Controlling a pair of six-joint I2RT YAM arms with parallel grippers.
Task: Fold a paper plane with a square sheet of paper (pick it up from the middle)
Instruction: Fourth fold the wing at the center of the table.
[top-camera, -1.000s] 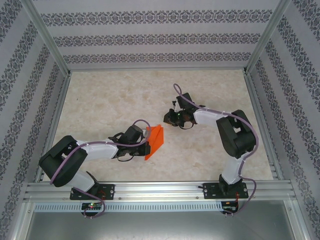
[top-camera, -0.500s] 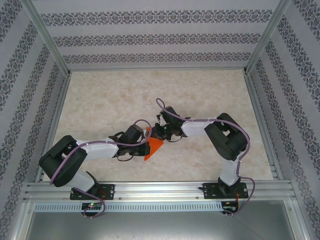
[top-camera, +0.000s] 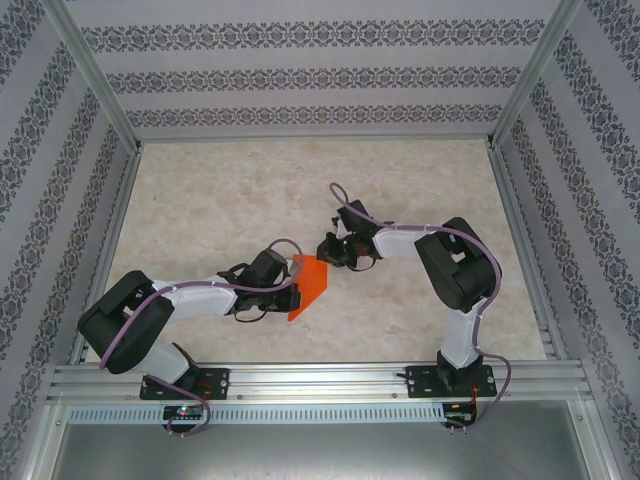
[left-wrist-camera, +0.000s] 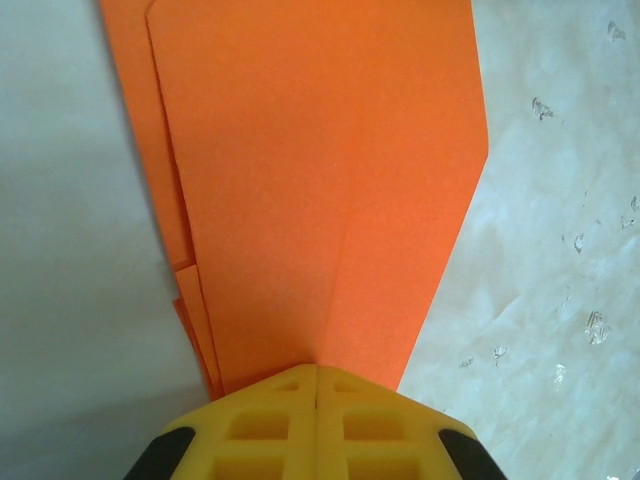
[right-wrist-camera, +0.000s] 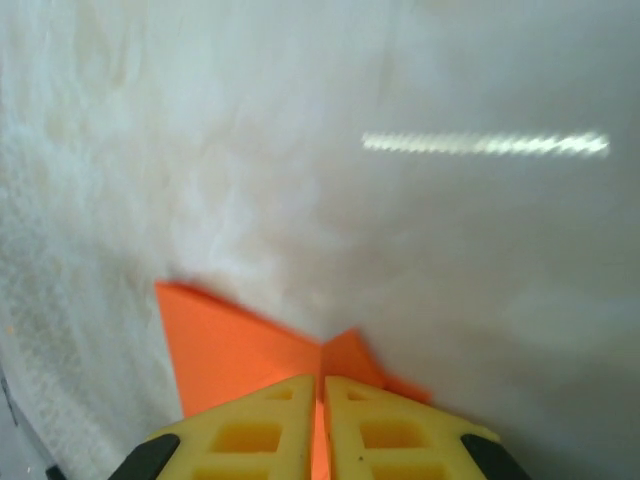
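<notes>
Your left end effector (left-wrist-camera: 317, 372) is clamped shut on the narrow end of the orange paper plane (left-wrist-camera: 320, 190). Its layered folds fan out away from the yellow fingers (left-wrist-camera: 380, 425) over the pale marbled tabletop (left-wrist-camera: 560, 250). From above, you see the partly folded plane near the middle of the tabletop, between the two wrists. Your right end effector (right-wrist-camera: 322, 385) sits at the plane's far right corner with its fingers drawn almost together. Orange shows in the thin slit between them, but you cannot tell whether they pinch the paper
</notes>
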